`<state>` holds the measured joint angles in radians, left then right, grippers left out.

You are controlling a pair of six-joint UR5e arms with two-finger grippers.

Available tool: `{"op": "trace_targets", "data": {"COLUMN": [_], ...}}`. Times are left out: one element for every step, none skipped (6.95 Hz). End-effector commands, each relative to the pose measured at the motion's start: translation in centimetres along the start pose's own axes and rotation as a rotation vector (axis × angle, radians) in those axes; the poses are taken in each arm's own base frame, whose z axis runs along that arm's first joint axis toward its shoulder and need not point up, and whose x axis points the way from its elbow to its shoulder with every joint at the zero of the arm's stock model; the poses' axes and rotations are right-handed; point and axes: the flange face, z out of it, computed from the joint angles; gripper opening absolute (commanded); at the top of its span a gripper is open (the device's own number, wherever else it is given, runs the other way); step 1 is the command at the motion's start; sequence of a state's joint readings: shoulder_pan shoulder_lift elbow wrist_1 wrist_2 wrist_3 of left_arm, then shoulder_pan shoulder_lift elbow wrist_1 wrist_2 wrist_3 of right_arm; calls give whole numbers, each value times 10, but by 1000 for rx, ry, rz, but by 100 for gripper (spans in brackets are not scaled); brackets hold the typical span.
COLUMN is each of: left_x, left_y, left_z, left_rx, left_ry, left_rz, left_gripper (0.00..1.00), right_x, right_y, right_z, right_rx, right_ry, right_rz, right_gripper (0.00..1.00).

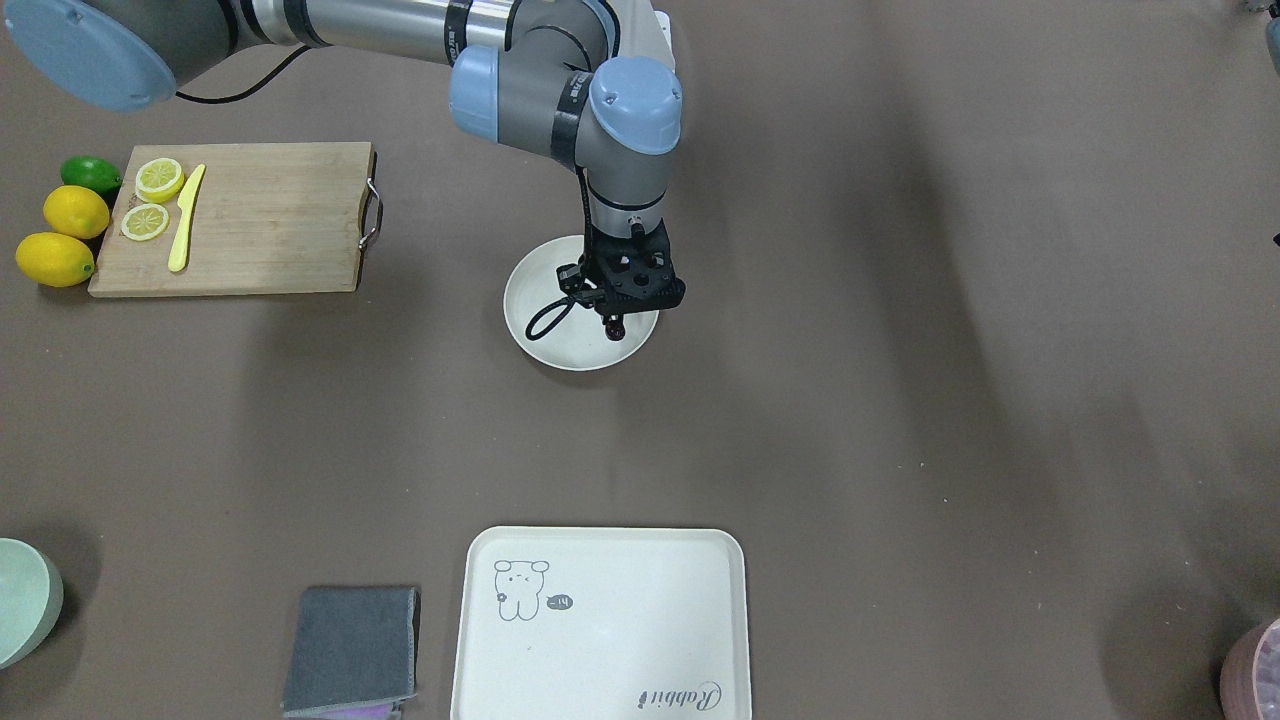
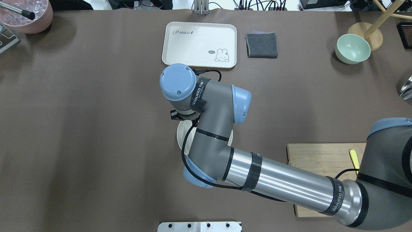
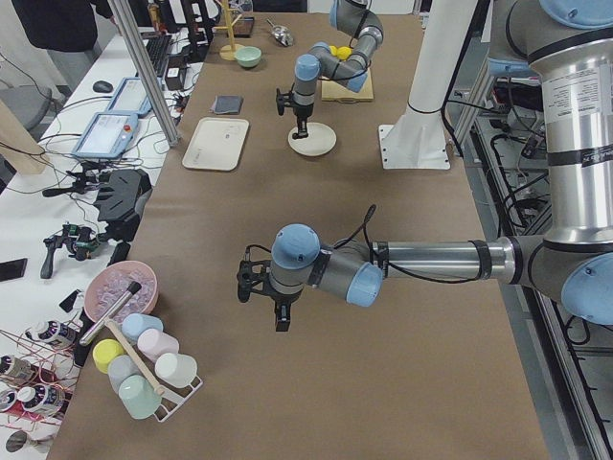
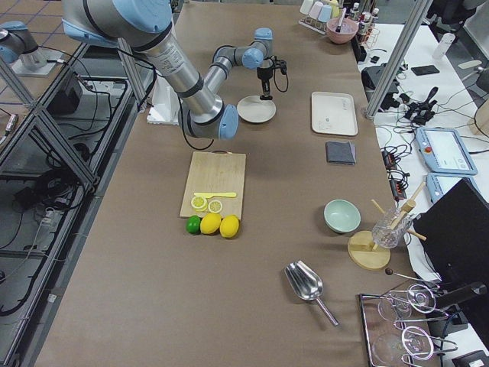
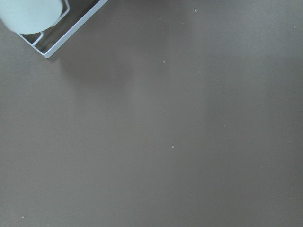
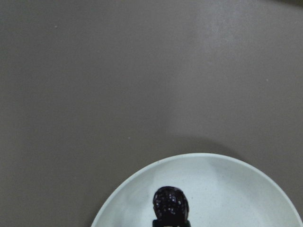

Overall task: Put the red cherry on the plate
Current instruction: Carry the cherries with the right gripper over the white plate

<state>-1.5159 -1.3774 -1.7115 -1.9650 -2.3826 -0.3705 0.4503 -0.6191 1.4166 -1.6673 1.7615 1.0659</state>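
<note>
The tray (image 2: pixel 193 48) carries the word "Rabbit" and a small "hi~" bubble. A strap on the right arm (image 2: pixel 212 138) reads "WANJEED". The right hand (image 1: pixel 613 316) points straight down over the plate (image 1: pixel 580 356), fingers clamped on the red cherry (image 6: pixel 170 202). One dark round fruit hangs above the plate, toward 4 o'clock from its centre in the front-facing view. The stems are hidden, so its long axis is unclear. The left hand (image 3: pixel 279 321) points down over the bench (image 1: pixel 900 400), its fingers apart or together, I cannot tell
</note>
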Motion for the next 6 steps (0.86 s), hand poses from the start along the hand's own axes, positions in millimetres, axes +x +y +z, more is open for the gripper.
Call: {"op": "trace_targets", "data": {"left_x": [-16,-19,-17,-17,-15,-16], "left_y": [12,15,14,14,14,13], "left_z": [-3,-2,-4,-4,-6,-8], "left_rx": [0,-1,2,3,6,11], "left_ry": [-8,-11,-10,-9,-7,-7], "left_rz": [-33,-38,-35,-32,-31,-33], "left_gripper": [98,98,98,98,98,98], "right_x": [23,51,57,48,46,41], "right_y": [41,63,84,87,87,85], "right_z": [18,17,20,13,9,9], "right_rx": [-22,-21,-19,-14,-16,-14], "right_ry": [-1,-14,-13,-3,-1,-2], "right_rz": [-33,-45,-56,-54,-43,-42], "right_gripper": [0,0,0,0,0,0]}}
